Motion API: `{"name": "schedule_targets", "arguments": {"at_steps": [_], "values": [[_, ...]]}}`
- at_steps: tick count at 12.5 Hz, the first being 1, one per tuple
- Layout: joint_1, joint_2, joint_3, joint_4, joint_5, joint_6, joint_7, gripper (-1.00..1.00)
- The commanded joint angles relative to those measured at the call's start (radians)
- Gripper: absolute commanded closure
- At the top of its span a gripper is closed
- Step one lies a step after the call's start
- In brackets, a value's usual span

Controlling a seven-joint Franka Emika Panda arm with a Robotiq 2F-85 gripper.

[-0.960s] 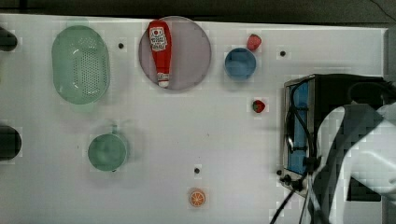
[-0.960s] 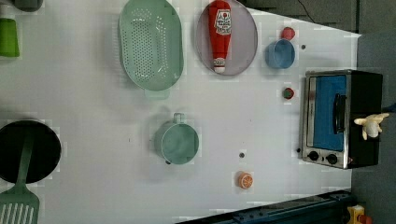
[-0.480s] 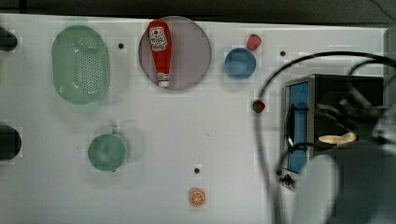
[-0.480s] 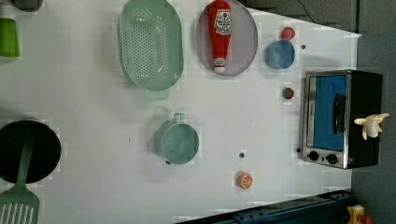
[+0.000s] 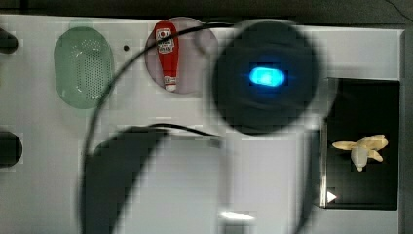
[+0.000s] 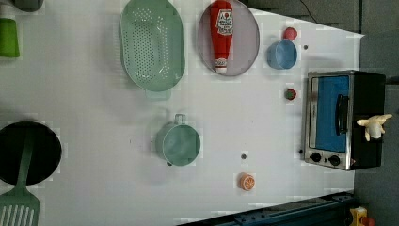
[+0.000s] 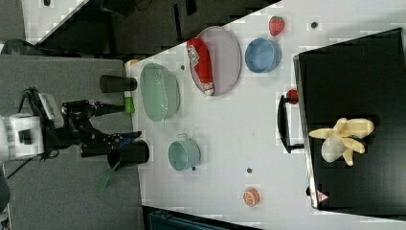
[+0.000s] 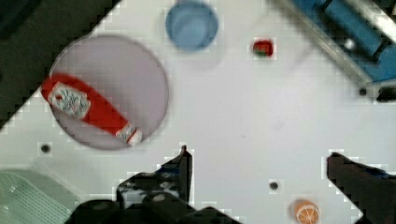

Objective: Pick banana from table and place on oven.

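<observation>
The pale yellow banana lies with its peel strips splayed on the black top of the oven. It shows there too in the top view and the left view. The oven stands at the white table's edge, on the left view's right. My gripper is far from the banana, on the right view's left. Its fingers stand wide open over bare table with nothing between them. My arm looms large and blurred across the top view's middle.
A red ketchup bottle lies on a grey plate. A green colander, a blue bowl, a strawberry, a teal pot, an orange slice, a black pan and a spatula are spread over the table.
In the top view my arm has swung off the oven toward the middle and now looms much larger. The banana stays lying on the oven top.
</observation>
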Motion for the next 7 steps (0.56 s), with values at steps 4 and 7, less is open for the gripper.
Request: {"name": "schedule_targets", "arguments": {"at_steps": [4,7], "values": [[-0.005,-0.071,-0.024,-0.104,0.025,-0.020,0.160,-1.00],[-0.005,-0.088,-0.026,-0.131,0.025,-0.019,0.160,-1.00]]}}
